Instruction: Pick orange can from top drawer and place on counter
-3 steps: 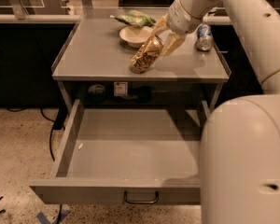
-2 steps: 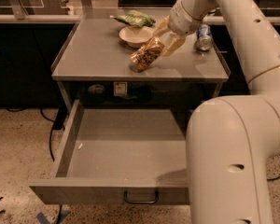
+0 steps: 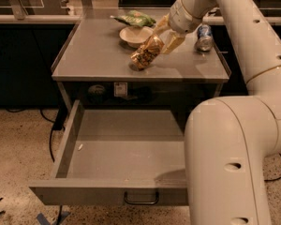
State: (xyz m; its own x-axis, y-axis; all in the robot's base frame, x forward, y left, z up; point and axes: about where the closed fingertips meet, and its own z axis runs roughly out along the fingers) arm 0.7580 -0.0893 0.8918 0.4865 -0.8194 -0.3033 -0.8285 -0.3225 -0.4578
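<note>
The orange can is tilted over the counter, its lower end at or just above the surface near the front middle. My gripper reaches in from the upper right and is opening around the can's upper end, one pale finger on each side. The top drawer stands pulled open below the counter. Its inside is bare except for a small white speck at the left. Its dark handle shows on the front. My arm's large near link hides the drawer's right part.
A white bowl and a green bag lie at the counter's back middle. A blue-and-silver can lies at the back right. Dark cabinets flank the unit, and cables run over the speckled floor at the left.
The can and gripper stay in almost the same spot over the counter. My arm's near link has shifted a little left, covering more of the drawer's right side.
</note>
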